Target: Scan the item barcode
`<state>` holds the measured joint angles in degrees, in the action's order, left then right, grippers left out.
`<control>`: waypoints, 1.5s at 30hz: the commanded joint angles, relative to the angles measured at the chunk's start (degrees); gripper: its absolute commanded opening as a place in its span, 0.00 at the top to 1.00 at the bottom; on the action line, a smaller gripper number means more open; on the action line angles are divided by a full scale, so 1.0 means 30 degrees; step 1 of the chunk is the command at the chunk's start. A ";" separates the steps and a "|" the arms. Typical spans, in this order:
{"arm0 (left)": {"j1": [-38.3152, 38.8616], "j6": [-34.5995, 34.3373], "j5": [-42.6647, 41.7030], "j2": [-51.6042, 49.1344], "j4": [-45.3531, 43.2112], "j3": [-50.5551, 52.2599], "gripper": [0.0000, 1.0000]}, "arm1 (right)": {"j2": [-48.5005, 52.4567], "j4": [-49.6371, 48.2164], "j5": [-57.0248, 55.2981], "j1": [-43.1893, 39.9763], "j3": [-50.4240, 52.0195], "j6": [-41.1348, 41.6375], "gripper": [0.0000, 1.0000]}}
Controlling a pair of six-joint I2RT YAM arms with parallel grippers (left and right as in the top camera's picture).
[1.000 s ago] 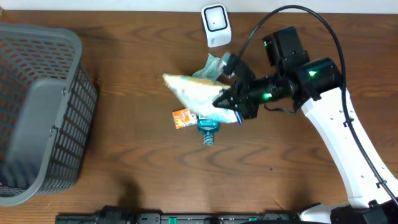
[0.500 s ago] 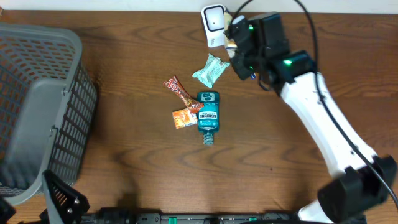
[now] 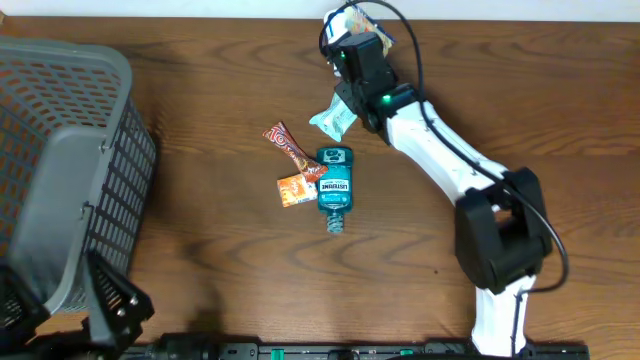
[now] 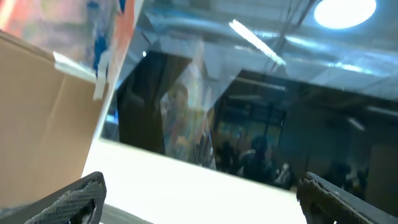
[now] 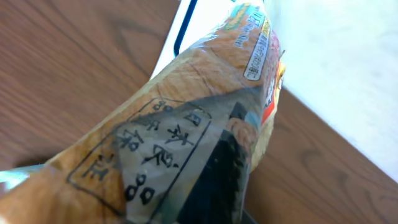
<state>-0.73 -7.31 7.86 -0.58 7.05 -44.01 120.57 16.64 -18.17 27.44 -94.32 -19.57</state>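
At scanner (image 5: 170, 46), snack bag (image 5: 174, 149) brought up, right jaws clamping it, left jaws apart

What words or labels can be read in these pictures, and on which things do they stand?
"LISTERINE": on the teal bottle.
Framed East Asian characters: printed on the snack bag; I cannot read them with certainty.
Small print on a label near the top of the snack bag: blurred.
Too small to read: the print on the red wrapper, orange packet and green packet.
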 commanded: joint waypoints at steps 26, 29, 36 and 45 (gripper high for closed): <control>-0.0321 -0.1188 -0.2062 0.0138 0.0189 0.1311 0.02 | 0.0838 0.2106 -0.5858 0.1319 -0.2441 -0.0197 0.99; -0.0321 -0.1880 -0.2062 0.0146 0.0197 0.1311 0.02 | 0.0219 0.4000 -0.7839 0.1144 -0.2441 0.0189 0.99; -0.0270 -0.2827 -0.2055 0.0146 0.0197 0.1304 0.02 | -0.2259 0.9894 -0.9406 -0.0087 -0.2441 0.3519 0.99; -0.0262 -0.5945 -0.2062 0.0138 0.0204 0.1064 0.02 | -0.3184 1.5416 -0.9369 -0.6484 -0.2361 0.9544 0.99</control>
<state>-1.41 -18.96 2.66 -0.58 7.73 -40.10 110.87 61.65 -43.09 14.72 -100.90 -0.47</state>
